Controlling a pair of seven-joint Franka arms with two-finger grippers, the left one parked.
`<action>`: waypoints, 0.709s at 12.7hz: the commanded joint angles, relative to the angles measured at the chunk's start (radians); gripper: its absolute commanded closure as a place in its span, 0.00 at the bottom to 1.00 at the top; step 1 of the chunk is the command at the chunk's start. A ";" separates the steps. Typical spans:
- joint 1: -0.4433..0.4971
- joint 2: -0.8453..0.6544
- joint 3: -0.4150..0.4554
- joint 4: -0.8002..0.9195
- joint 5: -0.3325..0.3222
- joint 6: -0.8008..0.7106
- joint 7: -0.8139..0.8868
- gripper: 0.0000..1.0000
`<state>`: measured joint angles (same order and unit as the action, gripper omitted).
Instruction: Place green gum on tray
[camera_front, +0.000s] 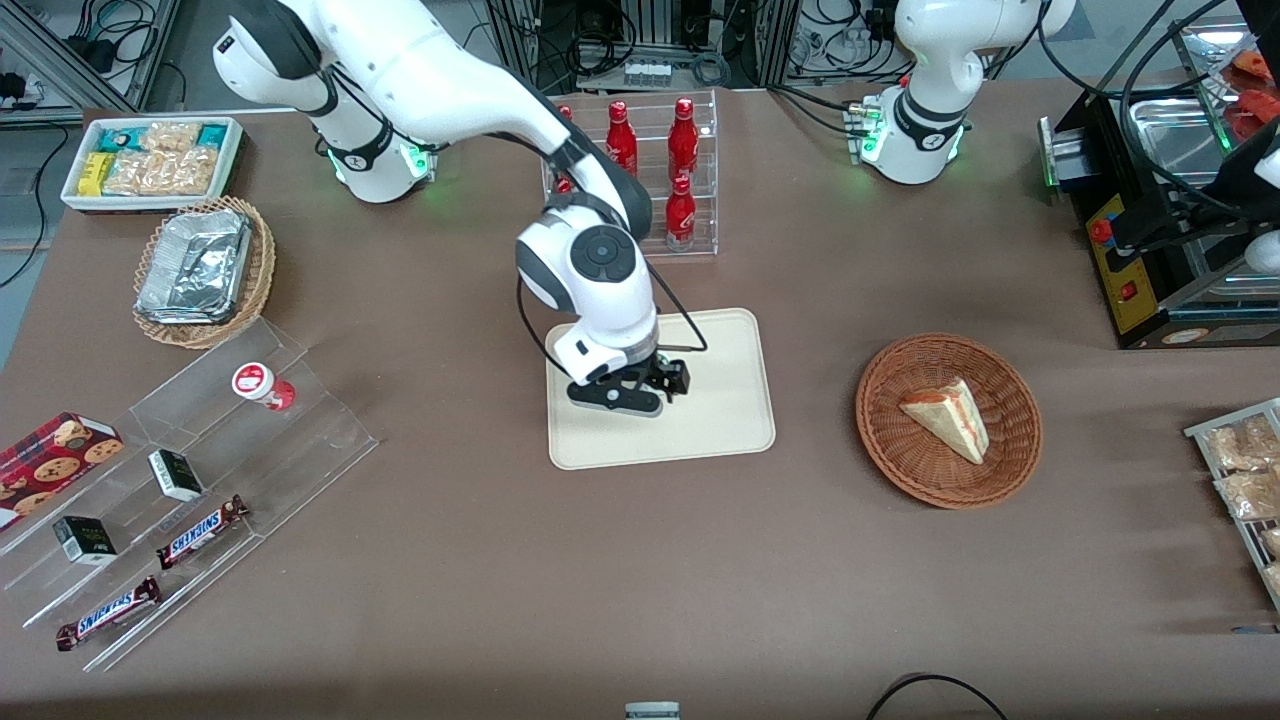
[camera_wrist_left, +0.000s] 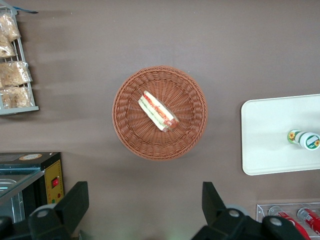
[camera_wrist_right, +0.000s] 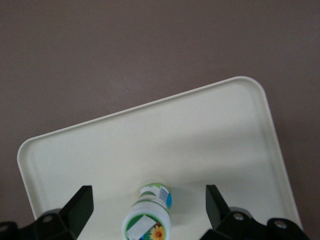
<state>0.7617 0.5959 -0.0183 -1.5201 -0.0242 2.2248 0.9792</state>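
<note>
The green gum (camera_wrist_right: 150, 220), a small green bottle with a white lid and a flower mark, stands upright on the cream tray (camera_wrist_right: 200, 135). My right gripper (camera_wrist_right: 149, 197) is open well above the tray, with both fingers higher than the bottle. In the front view the gripper (camera_front: 640, 395) hangs over the tray (camera_front: 720, 400) and hides the bottle. The left wrist view shows the bottle (camera_wrist_left: 304, 139) on the tray (camera_wrist_left: 270, 135).
A wicker basket (camera_front: 948, 418) with a sandwich sits beside the tray toward the parked arm's end. A clear rack of red bottles (camera_front: 650, 175) stands farther from the camera. An acrylic stand with a red-lidded bottle (camera_front: 262, 385) and snack bars lies toward the working arm's end.
</note>
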 joint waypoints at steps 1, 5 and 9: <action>-0.056 -0.173 0.005 -0.032 0.010 -0.230 -0.120 0.00; -0.212 -0.430 0.003 -0.087 0.030 -0.489 -0.365 0.00; -0.396 -0.614 0.001 -0.153 0.064 -0.677 -0.606 0.00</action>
<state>0.4254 0.0815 -0.0260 -1.5794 0.0152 1.5763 0.4522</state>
